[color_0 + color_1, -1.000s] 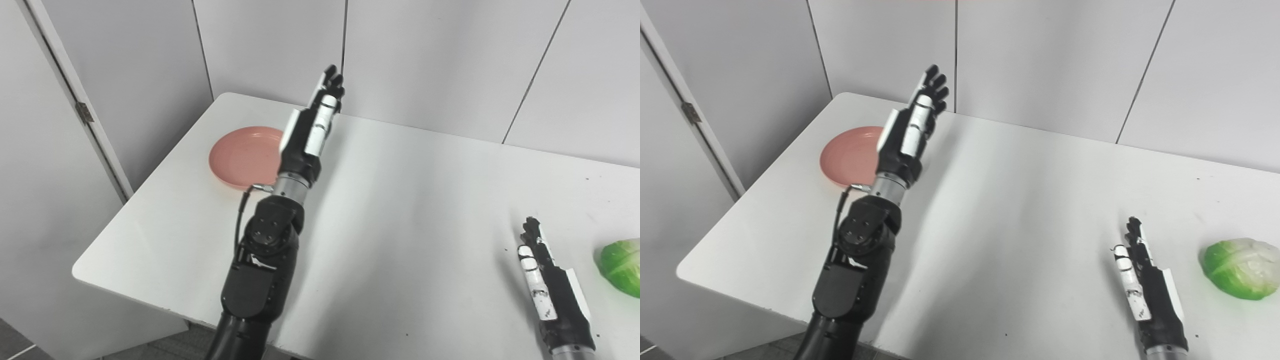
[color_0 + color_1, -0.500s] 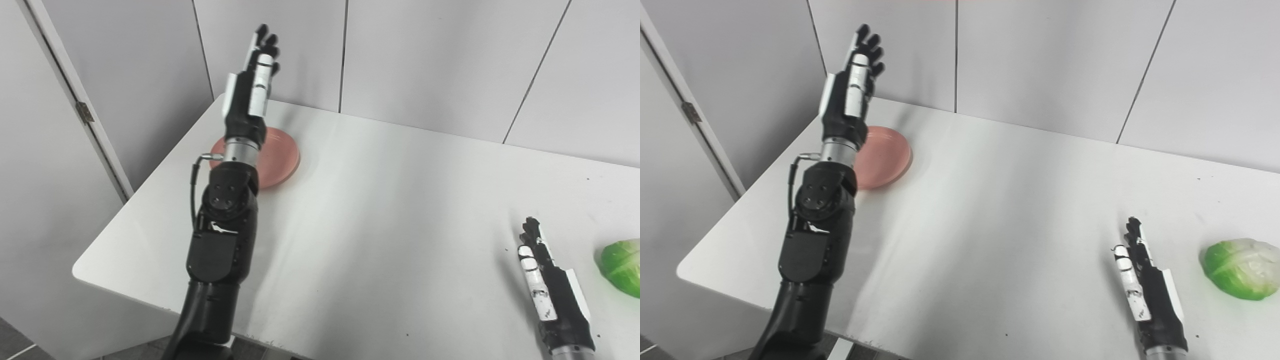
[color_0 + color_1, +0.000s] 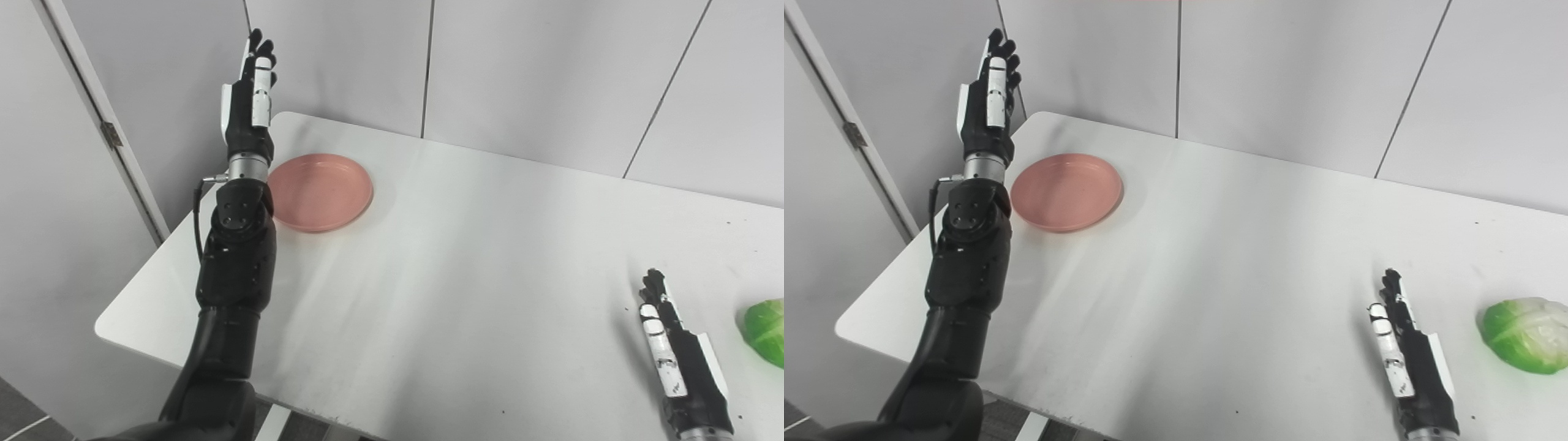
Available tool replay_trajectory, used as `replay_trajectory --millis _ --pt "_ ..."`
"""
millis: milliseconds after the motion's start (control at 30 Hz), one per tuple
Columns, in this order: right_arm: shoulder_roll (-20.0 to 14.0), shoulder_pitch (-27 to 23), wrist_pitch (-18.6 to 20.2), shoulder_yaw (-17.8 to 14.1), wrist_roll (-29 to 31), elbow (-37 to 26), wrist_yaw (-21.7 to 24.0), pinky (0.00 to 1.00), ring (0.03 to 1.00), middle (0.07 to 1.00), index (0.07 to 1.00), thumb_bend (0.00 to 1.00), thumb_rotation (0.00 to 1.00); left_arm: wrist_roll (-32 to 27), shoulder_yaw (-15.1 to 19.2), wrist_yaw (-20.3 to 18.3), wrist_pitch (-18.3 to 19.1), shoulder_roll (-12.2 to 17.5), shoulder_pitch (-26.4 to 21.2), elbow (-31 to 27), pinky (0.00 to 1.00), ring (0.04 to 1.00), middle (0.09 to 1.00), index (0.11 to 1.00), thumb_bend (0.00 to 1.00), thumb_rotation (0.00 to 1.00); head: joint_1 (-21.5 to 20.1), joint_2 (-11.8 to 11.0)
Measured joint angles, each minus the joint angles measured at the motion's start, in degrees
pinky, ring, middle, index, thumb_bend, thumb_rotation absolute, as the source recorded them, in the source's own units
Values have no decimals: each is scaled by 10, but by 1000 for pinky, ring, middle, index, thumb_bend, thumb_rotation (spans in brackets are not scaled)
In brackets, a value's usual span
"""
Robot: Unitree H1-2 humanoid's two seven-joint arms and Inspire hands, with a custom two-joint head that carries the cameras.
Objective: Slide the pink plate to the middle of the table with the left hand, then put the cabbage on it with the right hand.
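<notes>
The round pink plate (image 3: pixel 320 191) lies near the far left corner of the white table (image 3: pixel 465 263). My left hand (image 3: pixel 249 101) is raised high just left of the plate, fingers straight and pointing up, holding nothing. The green and white cabbage (image 3: pixel 1526 334) rests on the table at the right edge. My right hand (image 3: pixel 1405 361) lies low over the table just left of the cabbage, fingers stretched out and apart from it, empty.
Grey wall panels (image 3: pixel 520 73) stand right behind the table. A door with a hinge (image 3: pixel 111 134) is at the left, close to the raised left arm. The table's left and near edges drop off to the floor.
My left arm has swung from in front of the plate to its left side, uncovering the plate. The camera shifted slightly. The right hand and the cabbage have stayed put.
</notes>
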Motion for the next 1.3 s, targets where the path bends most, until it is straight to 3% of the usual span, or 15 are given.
replay_trajectory --millis 267,567,1067,1300 --pt "0 1 1 -1 1 -1 0 1000 1000 1000 1000 109 1000 -38 17 5 -23 31 -20 94 977 964 954 944 468 1000 4 3" --pt "0 1 10 -3 11 -2 2 1000 1000 1000 1000 136 1000 -58 22 5 -25 60 -28 136 929 935 922 920 500 1000 5 4" --pt "0 1 18 -4 27 -4 2 1000 1000 1000 1000 144 1000 -123 58 6 -20 69 -28 213 865 867 862 859 510 1000 5 5" --pt "0 2 19 -3 26 -5 2 1000 1000 1000 1000 136 1000 -142 59 5 -13 68 -28 237 851 869 865 857 492 1000 4 8"
